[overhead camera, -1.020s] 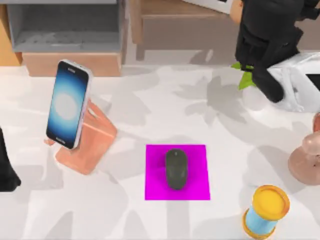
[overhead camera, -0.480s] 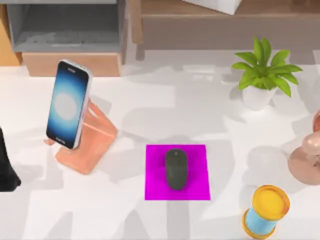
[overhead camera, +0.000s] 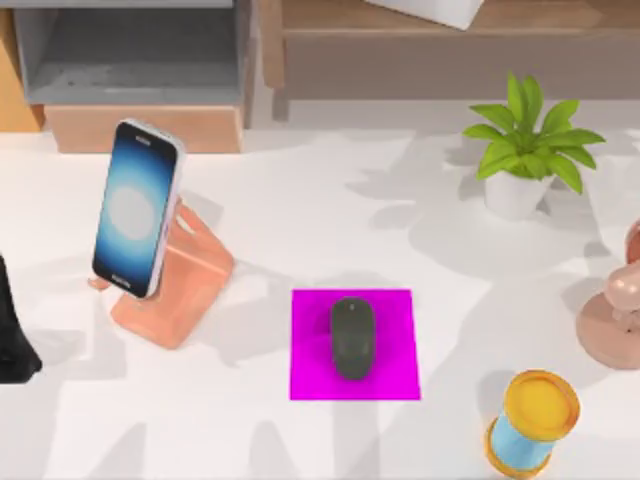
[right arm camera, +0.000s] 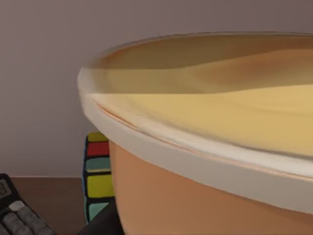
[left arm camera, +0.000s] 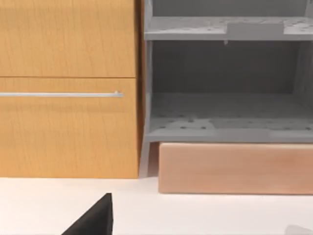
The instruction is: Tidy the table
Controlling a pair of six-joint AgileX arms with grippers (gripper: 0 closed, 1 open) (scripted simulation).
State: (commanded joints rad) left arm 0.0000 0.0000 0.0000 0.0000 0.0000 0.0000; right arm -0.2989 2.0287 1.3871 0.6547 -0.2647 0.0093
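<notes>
The white table carries a phone leaning on a pink stand, and a dark mouse on a magenta mat. A potted plant stands at the back right. My left arm is parked at the table's left edge. A black part of its gripper shows in the left wrist view, low over the table and facing the shelf unit. The right wrist view sits very close to a tan bowl, with a dark sliver at its base.
A brown shelf unit with a grey compartment runs along the back. A yellow-and-blue hourglass stands at the front right and a pink lamp base at the right edge. A colourful cube and dark keys lie behind the bowl.
One second ago my right arm hung over the plant at the back right beside a white object. It has since left the top view, uncovering the plant. Nothing else moved.
</notes>
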